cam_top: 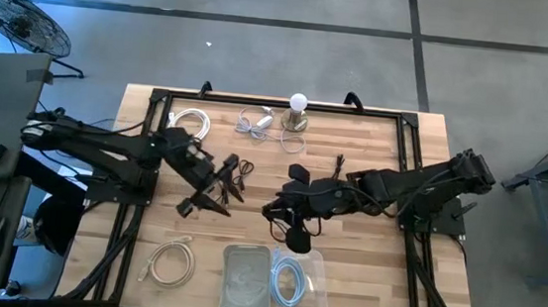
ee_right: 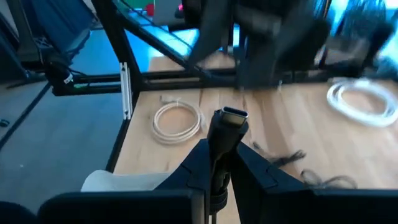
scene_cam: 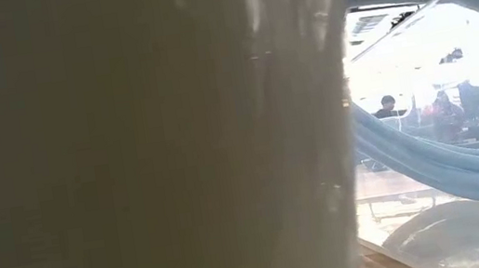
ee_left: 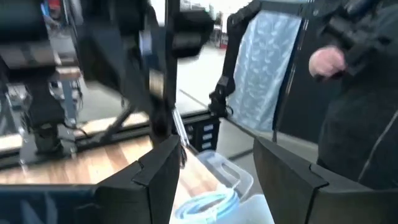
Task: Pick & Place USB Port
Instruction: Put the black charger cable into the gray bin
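On the tabletop, high view: the right end effector hung near the centre, just beyond the clear tray and the blue cable in its right compartment; the left end effector hung left of centre near a black cable. White coils, a lamp and a cream cable lay apart.

Low view: blocked by the tray wall and blue cable; nothing of the arms shown.

Left wrist view: fingers half open, empty, facing the tray.

Right wrist view: fingers closed on a black USB plug, held upright above the wood.

Step judged: carrying the plug. Next move likely calls for handing it over to the left gripper.
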